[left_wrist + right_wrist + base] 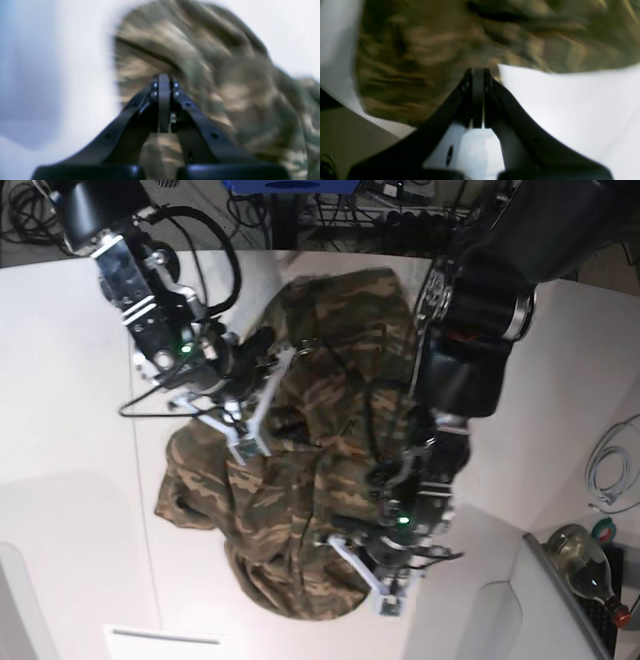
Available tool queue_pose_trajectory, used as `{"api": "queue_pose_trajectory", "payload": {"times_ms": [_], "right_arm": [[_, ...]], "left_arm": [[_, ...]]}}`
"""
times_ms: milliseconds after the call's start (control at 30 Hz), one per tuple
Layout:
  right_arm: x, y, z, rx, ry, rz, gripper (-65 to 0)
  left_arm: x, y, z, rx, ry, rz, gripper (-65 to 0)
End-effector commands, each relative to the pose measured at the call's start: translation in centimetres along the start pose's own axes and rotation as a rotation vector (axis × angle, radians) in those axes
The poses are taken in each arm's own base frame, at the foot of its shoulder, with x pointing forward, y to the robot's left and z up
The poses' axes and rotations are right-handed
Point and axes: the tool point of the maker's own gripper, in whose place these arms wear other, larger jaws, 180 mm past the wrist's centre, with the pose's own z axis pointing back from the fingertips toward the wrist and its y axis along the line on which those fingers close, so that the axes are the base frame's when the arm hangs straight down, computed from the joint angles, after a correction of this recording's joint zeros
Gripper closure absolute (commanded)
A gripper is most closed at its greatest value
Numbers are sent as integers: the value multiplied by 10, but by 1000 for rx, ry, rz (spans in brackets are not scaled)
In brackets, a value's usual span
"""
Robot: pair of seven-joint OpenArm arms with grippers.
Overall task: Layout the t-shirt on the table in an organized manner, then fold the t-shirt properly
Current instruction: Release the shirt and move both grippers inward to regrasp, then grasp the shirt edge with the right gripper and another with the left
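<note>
A soft camouflage-print cloth t-shirt (300,480) is seen rumpled in a heap mid-way across the wide, smooth white table (70,380). The left gripper (164,100) is shut above the shirt's near right edge. The right gripper (478,97) is pressed together at the cloth's left side, though whether fabric is pinched cannot be told.

The base cam looks almost straight down from overhead, taking in most of the table (70,510) plus clutter past its far and right edges. Each wrist cam sits right behind its own gripper, peering along the closed fingers, super close and blurry. The left gripper (164,82) view and the right gripper (478,75) view both face the t-shirt (290,520), which all three views share.
</note>
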Motion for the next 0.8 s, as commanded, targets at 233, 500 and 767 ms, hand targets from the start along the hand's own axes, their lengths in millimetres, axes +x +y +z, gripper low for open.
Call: {"api": "queue_pose_trajectory", "payload": {"times_ms": [233,500,767], "right_arm": [[19,-154,28,-286,-183,-336,-18],[18,-218,10,-324,-224,-483,-464],[21,-207,-18,-193,-254,-580,-515]], "left_arm": [[-46,-40,102,-88,27,-6,0],[-179,-39,149,-79,294,-54,0],[-172,89,139,202,261,-147,0]]}}
